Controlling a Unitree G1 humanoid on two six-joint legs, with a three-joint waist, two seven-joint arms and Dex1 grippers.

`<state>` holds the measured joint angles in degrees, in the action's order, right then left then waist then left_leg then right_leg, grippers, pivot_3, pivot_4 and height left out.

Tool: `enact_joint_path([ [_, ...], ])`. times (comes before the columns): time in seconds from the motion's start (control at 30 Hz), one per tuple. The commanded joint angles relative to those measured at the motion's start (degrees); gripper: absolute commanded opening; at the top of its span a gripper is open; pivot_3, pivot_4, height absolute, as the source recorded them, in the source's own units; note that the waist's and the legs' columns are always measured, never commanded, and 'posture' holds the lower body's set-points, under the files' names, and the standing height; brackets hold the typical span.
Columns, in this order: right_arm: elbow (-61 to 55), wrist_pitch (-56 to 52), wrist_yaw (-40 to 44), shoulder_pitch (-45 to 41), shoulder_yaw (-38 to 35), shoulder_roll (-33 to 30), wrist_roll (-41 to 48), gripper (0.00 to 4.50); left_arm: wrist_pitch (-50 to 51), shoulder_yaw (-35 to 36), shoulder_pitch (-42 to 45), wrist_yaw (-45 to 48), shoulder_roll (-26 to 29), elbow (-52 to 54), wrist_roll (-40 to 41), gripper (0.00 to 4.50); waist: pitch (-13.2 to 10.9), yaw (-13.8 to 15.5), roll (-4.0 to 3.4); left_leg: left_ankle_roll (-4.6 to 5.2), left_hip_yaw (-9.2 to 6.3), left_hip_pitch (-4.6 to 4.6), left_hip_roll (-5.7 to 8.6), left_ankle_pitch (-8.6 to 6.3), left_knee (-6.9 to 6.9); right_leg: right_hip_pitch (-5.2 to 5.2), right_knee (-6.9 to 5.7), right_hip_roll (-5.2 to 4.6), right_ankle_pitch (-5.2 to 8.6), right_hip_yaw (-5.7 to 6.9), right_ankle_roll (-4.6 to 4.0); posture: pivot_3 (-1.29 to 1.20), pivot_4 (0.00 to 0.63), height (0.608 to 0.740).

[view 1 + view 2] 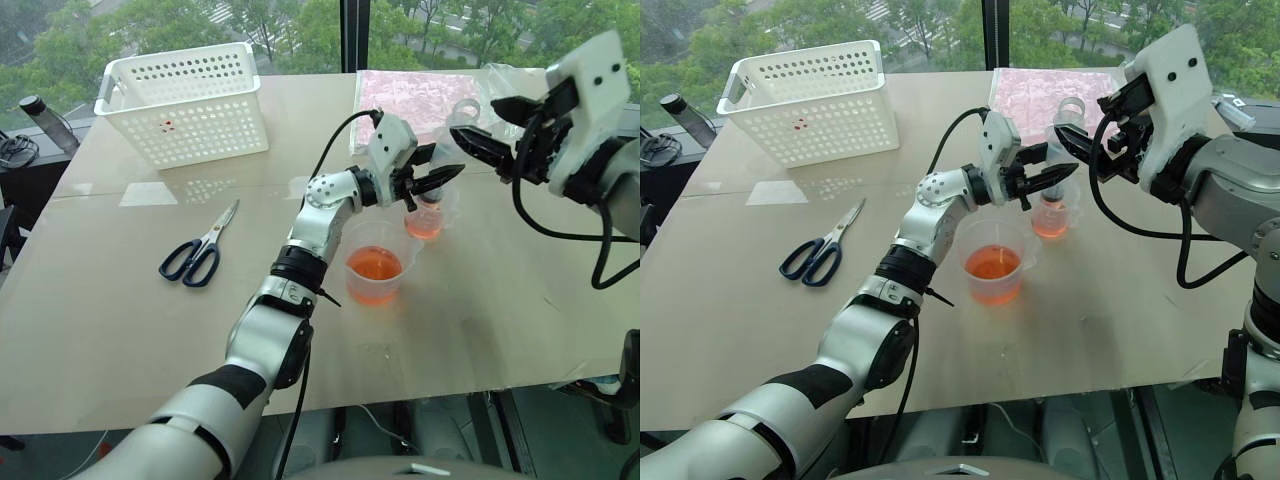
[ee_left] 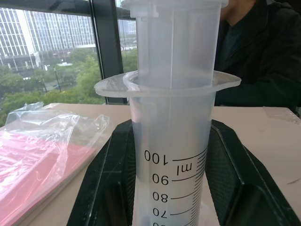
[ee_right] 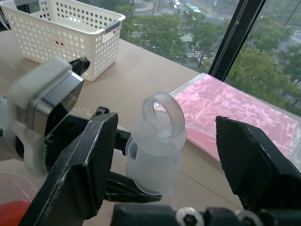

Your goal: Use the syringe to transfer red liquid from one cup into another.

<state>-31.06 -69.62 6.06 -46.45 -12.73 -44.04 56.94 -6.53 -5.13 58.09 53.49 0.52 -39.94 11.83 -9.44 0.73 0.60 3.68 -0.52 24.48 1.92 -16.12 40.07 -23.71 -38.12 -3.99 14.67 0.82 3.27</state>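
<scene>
1. Left eye view: the left gripper clamps the syringe upright over the smaller beaker, which holds a little red liquid. Just in front stands the larger beaker, partly filled with the same orange-red liquid. The right gripper hangs just beside the syringe's top, its fingers spread apart and empty. Scissors with dark handles lie well apart to the robot's left, a white perforated basket sits at the far left of the table, and a pink sheet in a clear plastic bag lies behind the beakers.

2. Right eye view: the same scene; the left arm rises to the left of the larger beaker, and the left gripper's fingers hide the middle of the syringe barrel.

3. Left wrist view: the clear barrel, printed with a scale that reads up to 100 ml, stands between the two black fingers, which press on either side. The pale plunger rises out above the barrel's flange. The pink sheet lies beyond, and a person in dark clothing sits at the far side of the table.

4. Right wrist view: the plunger's ring-shaped top sits between the wide-apart right fingers, touching neither. The left gripper grips the barrel below, with the basket behind.
</scene>
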Motion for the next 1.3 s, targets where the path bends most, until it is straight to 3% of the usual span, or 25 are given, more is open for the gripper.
enact_joint_path([
  [0.03, -1.8, -0.5, 0.3, -0.7, -2.6, -0.9, 1.5, 3.52, -0.2, 0.1, 1.0, 0.1, -0.7, 1.1, 0.4, 1.43, 0.0, 0.0, 0.00, 0.00, 0.00, 0.00, 0.00, 0.00, 0.00, 0.00, 0.00, -0.01, 0.00, 0.00, 0.00, 0.00, 0.150, 0.740],
  [0.53, 1.8, 1.1, -0.6, -1.9, -1.6, -0.4, -4.6, 3.52, -0.7, 0.2, 0.6, 0.6, -1.1, 1.0, 0.1, 1.43, 0.0, 0.0, 0.00, 0.00, 0.01, 0.00, 0.00, 0.00, 0.01, 0.00, -0.02, 0.01, 0.00, 0.00, 0.00, 0.00, 0.150, 0.740],
  [0.77, 3.1, 1.1, -0.9, -2.8, -0.2, 2.2, -6.9, 0.21, -0.7, 0.0, 0.5, 1.1, -1.1, 1.4, 0.2, 1.43, 0.0, 0.0, -0.01, 0.00, 0.01, 0.00, 0.00, 0.00, 0.01, 0.00, -0.04, 0.02, 0.00, -0.01, 0.00, 0.00, 0.150, 0.740],
  [0.8, 3.0, 1.0, -0.6, -2.9, 0.1, 2.3, -7.1, 0.03, -0.6, 0.0, 0.4, 1.2, -1.2, 1.5, 0.2, 1.43, 0.0, 0.0, -0.01, 0.00, 0.01, 0.00, 0.00, 0.00, 0.01, -0.01, -0.04, 0.02, 0.00, -0.01, 0.00, 0.00, 0.150, 0.740],
  [1.3, 2.2, 1.3, 5.5, -3.4, 6.8, 1.6, -12.2, 0.03, 0.8, 0.6, 0.9, 1.2, -2.1, 2.1, 1.0, 1.43, 0.0, 0.0, -0.01, 0.00, 0.00, 0.00, 0.01, 0.00, 0.02, -0.01, -0.04, 0.04, 0.00, 0.00, 0.00, 0.00, 0.150, 0.740],
])
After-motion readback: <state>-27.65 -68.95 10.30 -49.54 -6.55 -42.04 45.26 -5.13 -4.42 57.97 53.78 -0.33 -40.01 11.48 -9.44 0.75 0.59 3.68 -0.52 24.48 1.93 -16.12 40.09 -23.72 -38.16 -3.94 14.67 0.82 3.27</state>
